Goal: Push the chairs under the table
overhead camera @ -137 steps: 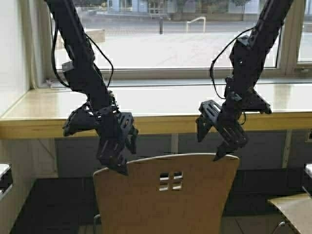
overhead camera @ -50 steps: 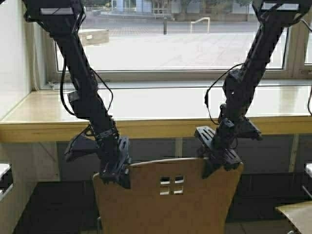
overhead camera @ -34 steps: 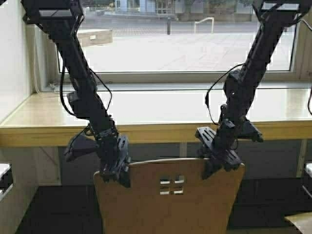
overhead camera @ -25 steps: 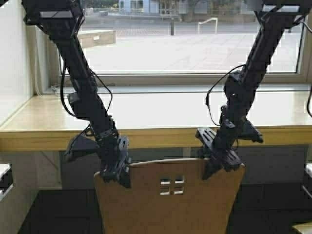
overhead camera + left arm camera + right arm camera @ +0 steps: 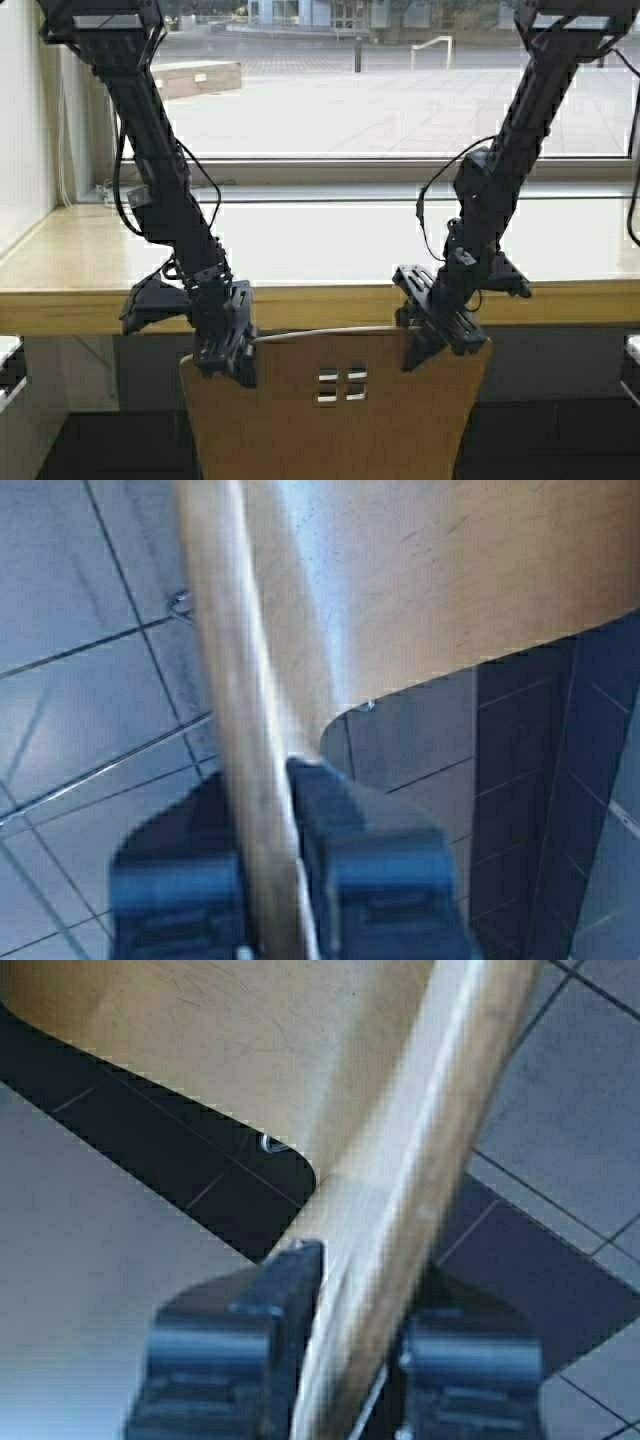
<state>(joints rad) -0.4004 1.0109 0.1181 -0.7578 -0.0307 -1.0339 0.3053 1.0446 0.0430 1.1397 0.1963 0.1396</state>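
**Gripping the chair backrest at both top corners**

Standing in front of the table's yellowish wood front edge, the tan plywood chair point(image 5: 335, 410) faces the table point(image 5: 330, 235), its curved backrest rising to about the level of that edge in the high view. Four small square holes point(image 5: 337, 386) pierce the backrest near its middle. The chair's seat and legs fall outside the high view; the left wrist view shows the seat point(image 5: 440, 570) from above, with grey floor tiles point(image 5: 90, 700) beneath, and a short length of chrome tube is just visible at the seat's edge.

The left gripper point(image 5: 225, 350) is clamped on the backrest's top left corner, one finger on each face of the panel; the left wrist view shows its dark fingers point(image 5: 340, 820) pressed against the thin plywood edge. The right gripper point(image 5: 440, 335) is clamped likewise on the top right corner, and the right wrist view shows its fingers point(image 5: 275, 1305) squeezing the panel between them. Both arms reach down from above the table top to the chair.

The table's pale glossy top runs the full width of the high view, against a window sill point(image 5: 350, 170). Beyond the window point(image 5: 380, 90) lies a paved outdoor area. A white wall point(image 5: 20, 120) closes off the table's left end. No brand marks, labels or legible writing can be made out on the chair, table or arms.
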